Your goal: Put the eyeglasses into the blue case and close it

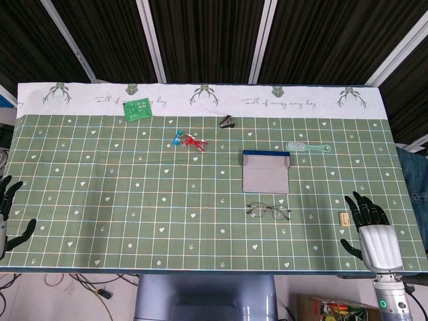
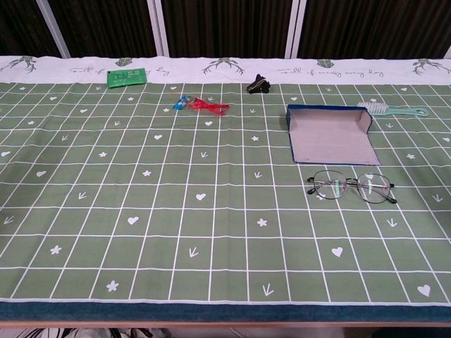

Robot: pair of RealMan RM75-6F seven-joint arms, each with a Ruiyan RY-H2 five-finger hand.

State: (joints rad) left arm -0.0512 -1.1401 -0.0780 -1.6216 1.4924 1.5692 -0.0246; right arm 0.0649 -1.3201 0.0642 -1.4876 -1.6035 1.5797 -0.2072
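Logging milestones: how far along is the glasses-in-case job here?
Done: only that the blue case already lies open. In hand: nothing; the right hand and left hand hold nothing at the table's near edge. Left: the eyeglasses lie on the cloth in front of the case, to be picked up, placed inside, then the case closed.

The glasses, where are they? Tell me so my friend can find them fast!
Look at the green checked tablecloth and find the open blue case right of the middle. The eyeglasses lie just in front of it, nearer the robot. They are the only thing with thin dark wire rims and two clear round lenses.
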